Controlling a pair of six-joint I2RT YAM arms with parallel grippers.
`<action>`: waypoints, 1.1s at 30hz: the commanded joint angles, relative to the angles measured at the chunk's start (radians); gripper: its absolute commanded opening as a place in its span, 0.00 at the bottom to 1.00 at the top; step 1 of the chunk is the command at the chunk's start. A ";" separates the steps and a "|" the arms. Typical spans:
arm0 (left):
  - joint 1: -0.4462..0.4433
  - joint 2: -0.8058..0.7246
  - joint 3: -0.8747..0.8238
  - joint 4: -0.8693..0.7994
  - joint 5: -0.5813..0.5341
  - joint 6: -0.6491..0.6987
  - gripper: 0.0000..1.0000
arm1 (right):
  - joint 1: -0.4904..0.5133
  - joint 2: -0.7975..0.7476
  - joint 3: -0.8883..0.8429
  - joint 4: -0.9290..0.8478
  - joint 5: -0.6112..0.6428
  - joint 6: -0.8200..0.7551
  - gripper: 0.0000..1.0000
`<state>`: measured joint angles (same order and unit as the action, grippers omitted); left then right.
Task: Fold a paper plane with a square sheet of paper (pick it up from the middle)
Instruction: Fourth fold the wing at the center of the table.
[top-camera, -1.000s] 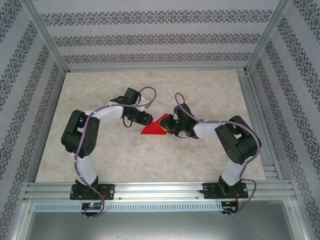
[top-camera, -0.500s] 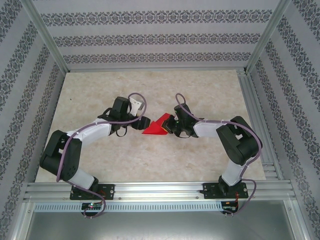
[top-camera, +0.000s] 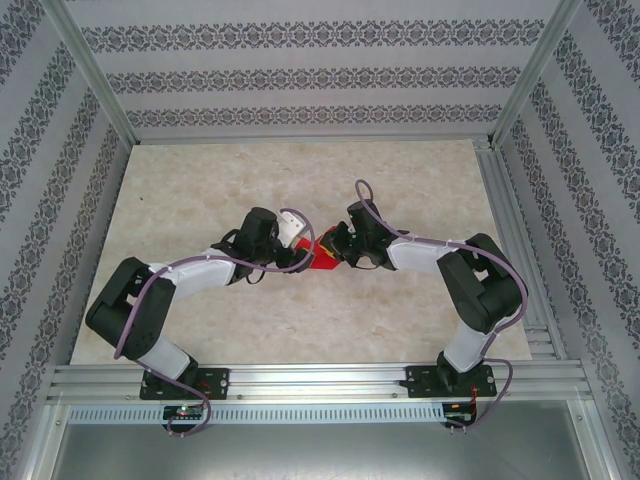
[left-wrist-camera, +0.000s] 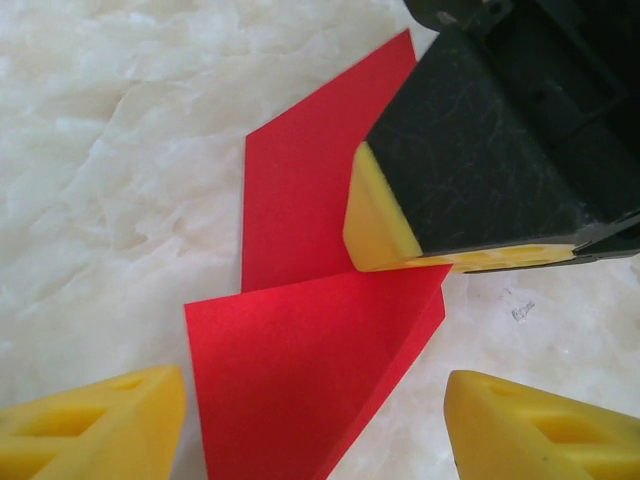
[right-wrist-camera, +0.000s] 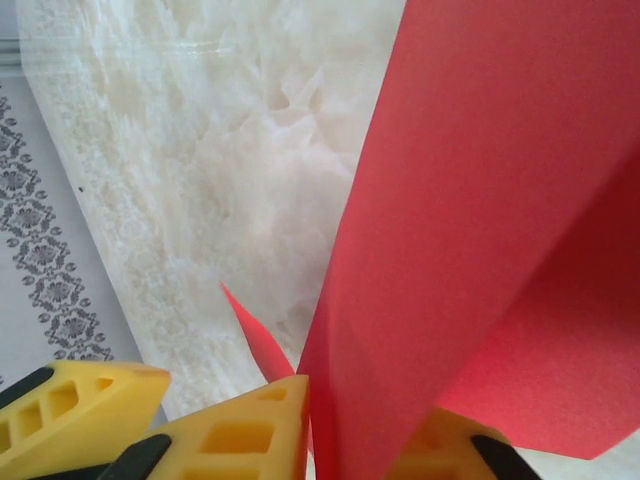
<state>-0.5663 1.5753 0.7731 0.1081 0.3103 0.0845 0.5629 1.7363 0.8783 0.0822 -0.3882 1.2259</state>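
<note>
Within the last second the left arm has risen a little and stretched out across the marble-patterned tabletop (top-camera: 400, 180). Its left gripper (left-wrist-camera: 315, 410) has slid in from 9 o'clock until it hangs over the red sheet of paper (left-wrist-camera: 300, 370). From above, what was a broad red triangle at the table's centre is now only a small red patch between the two grippers. The right gripper (right-wrist-camera: 350, 425), reaching in from 3 o'clock, has barely moved and keeps its hold. In its own wrist view its jaws are nearly together, pinching an edge of the sheet, which rises steeply from between the yellow pads. In the left wrist view one right finger, black with a yellow pad, presses down at about 1 o'clock on the sheet, right where one flap folds across the layer below. The left jaws stand wide and hold nothing. One finger sits at 7 o'clock, just beside the sheet's edge, and the other at 5 o'clock, clear of it, so the lower flap lies between them. My reading is that the right gripper is anchoring the paper while the left lines up to take or press the next flap. The fold looks early, with no pointed dart yet. By count there is one red sheet, showing one fold and two overlapping layers that I can make out. There are two arms and two grippers, each with two yellow-padded fingers, and no finished plane.
</note>
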 joint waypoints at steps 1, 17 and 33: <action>-0.023 0.034 0.002 0.081 0.039 0.065 0.68 | 0.009 0.001 0.027 0.026 -0.033 0.018 0.18; -0.072 0.121 -0.030 0.174 -0.091 0.082 0.52 | 0.008 0.010 0.001 0.105 -0.058 0.079 0.23; -0.072 0.140 -0.041 0.234 -0.136 0.061 0.23 | -0.052 -0.083 -0.071 0.069 -0.018 0.008 0.31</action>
<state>-0.6296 1.7004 0.7258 0.2955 0.1905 0.1490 0.5320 1.7054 0.8310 0.1493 -0.4301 1.2789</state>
